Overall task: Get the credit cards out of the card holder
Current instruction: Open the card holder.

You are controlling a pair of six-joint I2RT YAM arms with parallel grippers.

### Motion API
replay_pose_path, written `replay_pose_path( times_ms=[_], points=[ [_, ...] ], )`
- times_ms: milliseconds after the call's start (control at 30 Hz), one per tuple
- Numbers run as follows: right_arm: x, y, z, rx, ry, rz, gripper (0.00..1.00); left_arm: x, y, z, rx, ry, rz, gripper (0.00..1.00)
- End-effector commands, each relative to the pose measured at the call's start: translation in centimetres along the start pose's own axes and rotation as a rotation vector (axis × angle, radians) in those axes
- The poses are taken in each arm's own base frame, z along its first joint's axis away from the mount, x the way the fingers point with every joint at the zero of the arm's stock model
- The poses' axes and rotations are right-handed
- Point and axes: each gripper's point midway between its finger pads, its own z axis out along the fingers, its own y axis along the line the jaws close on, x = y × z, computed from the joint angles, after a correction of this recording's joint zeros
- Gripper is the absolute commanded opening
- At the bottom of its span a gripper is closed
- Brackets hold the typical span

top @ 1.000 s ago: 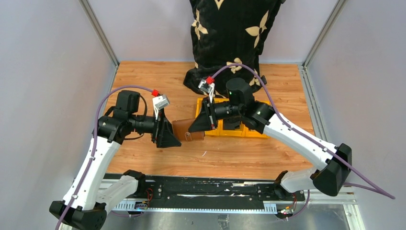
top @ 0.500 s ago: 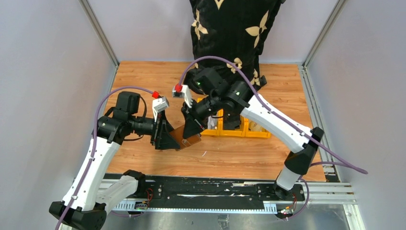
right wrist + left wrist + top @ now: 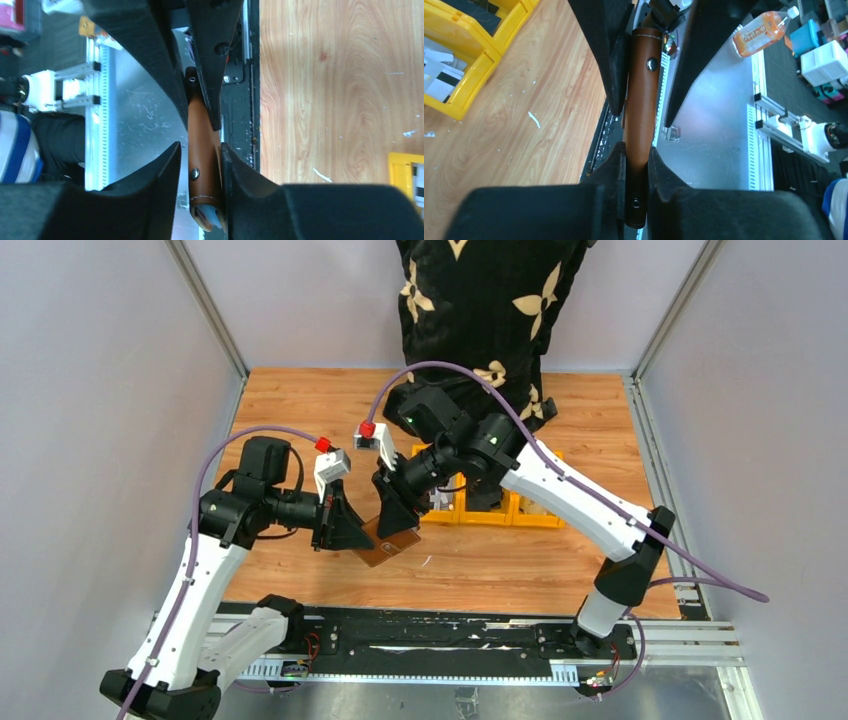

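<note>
The card holder (image 3: 392,540) is up between the 2 arms, over the near-middle of the table (image 3: 300,400). It's folded shut and tipped at an angle. It looks lifted clear of the wood, though from above I can't swear a corner isn't touching. Both wrist views catch it edge-on, so its long axis runs straight from one set of fingers to the other, with the snap stud (image 3: 651,63) facing sideways.

The left fingers (image 3: 610,167) are clamped on it, pressed into both faces at their end. The right fingers (image 3: 165,170) straddle the opposite end but sit a bit apart. 1 finger is against the leather and there's a thin gap on the other side, so I'd call that loose, not a grip.

No credit cards I can call for sure. There's a pale sliver (image 3: 206,219) at the end inside the right fingers. It could be a card edge or the lining, too small to tell.

So that's what it turns on: the left is the anchor and the right is nearer the mouth. I reckon the right has to catch 1 flap only and peel it open. The yellow bins (image 3: 530,518) sit just behind the right arm.
</note>
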Motion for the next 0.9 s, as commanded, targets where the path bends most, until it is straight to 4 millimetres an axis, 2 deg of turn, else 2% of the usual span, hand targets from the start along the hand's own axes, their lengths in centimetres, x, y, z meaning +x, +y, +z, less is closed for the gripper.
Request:
replay_pose_path(
  times_ms=[0,100,133,233,367,567,633,767,833,867],
  points=[
    [-3.4,1.6,-2.2,-0.049,-0.244,0.04,0.43,-1.0,-0.3,-0.4,-0.033,-0.003,0.031,0.0],
    [-4.4,1.3,-3.8,-0.05,-0.458,0.075,0.49,-2.2,-0.8,-0.8,-0.047,-0.026,0.047,0.0],
    [-5.3,1.9,-4.8,-0.063,-0.553,0.041,0.53,-2.7,-0.9,-0.9,-0.06,-0.044,0.05,0.0],
    [-4.8,2.3,-6.3,-0.039,-0.679,0.048,0.6,-4.6,-1.0,-1.2,-0.106,-0.119,0.089,0.0],
    [-4.3,2.1,-6.8,-0.046,-0.775,0.084,0.61,-7.7,-1.9,-1.5,-0.117,-0.306,0.072,0.0],
    [-4.8,1.7,-6.7,-0.1,-0.863,0.137,0.59,-8.6,-2.1,-1.7,-0.112,-0.404,-0.008,0.0],
    [-5.2,1.8,-6.7,-0.124,-0.891,0.145,0.55,-8.5,-2.3,-1.7,-0.107,-0.41,-0.031,0.0],
    [-5.8,2.5,-6.9,-0.187,-0.91,0.133,0.3,-8.0,-2.4,-1.6,-0.095,-0.416,-0.064,0.0],
    [-5.8,3.0,-7.0,-0.198,-0.901,0.117,0.23,-7.2,-2.1,-1.3,-0.094,-0.395,-0.088,0.0],
    [-5.7,3.2,-7.1,-0.202,-0.89,0.11,0.2,-6.8,-1.9,-1.2,-0.096,-0.382,-0.096,0.04]
  ],
)
